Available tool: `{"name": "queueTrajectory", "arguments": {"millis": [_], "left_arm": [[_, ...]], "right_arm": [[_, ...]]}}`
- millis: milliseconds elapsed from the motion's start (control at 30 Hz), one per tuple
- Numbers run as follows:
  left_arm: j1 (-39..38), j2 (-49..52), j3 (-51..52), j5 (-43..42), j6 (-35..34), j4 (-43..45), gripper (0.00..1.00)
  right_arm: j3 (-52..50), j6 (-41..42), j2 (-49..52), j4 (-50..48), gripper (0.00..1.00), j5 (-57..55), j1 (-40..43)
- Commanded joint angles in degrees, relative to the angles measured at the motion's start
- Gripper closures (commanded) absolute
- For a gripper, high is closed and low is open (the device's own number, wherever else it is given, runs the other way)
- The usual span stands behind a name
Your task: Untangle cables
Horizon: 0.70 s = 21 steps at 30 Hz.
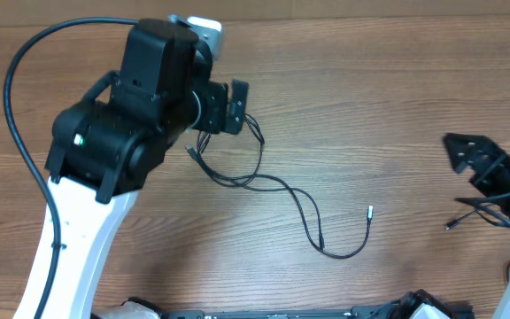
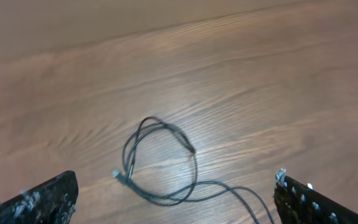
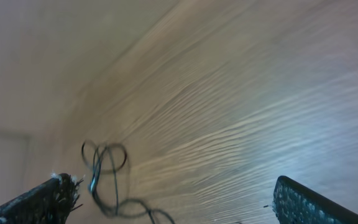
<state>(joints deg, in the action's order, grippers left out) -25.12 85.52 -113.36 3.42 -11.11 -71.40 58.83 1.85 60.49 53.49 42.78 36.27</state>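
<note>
A thin black cable [image 1: 264,182] lies on the wooden table. Its looped, tangled end [image 1: 228,164] sits just below my left gripper [image 1: 235,108]. Its long tail runs right to a silvery plug tip [image 1: 369,212]. In the left wrist view the loops [image 2: 160,158] lie on the table between my open, empty left fingers [image 2: 176,196], with a small plug tip [image 2: 117,175]. My right gripper [image 1: 467,155] is at the far right, open and empty [image 3: 173,202]. The right wrist view shows blurred cable loops [image 3: 104,168]. Another thin cord with a plug tip [image 1: 451,225] lies by the right arm.
The thick black wiring [image 1: 16,89] of the left arm arcs over the table's left side. A white-grey box [image 1: 209,27] is mounted on the left arm by the wrist. The table's front edge [image 1: 282,312] holds the arm bases.
</note>
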Motion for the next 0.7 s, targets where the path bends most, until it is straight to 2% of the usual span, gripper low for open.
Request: {"name": "queueTrajectory", "arguments": {"millis": [0,200,367,667], "left_arm": [[1.5,2.8,-0.8,2.3,-5.1,-0.6,0.00],[4.2,4.8,-0.8,2.8,-7.4,-1.0,0.00],[9.2,5.0,-0.7,2.7,-7.4,-3.1,0.00],[11.7,5.1,-0.3,2.8,-7.3,-3.8,0.00]], "right_arm": [[0.5,-3.5,-0.4,-1.3,0.00,1.0,-7.0],[0.5,-3.4,1.6,-5.7,0.00,0.9,-17.8],[0.5,-2.0,8.1,-10.4,0.00,0.8,-26.6],[0.5,0.3,20.7,-21.1,0.00,0.8,-40.7]]}}
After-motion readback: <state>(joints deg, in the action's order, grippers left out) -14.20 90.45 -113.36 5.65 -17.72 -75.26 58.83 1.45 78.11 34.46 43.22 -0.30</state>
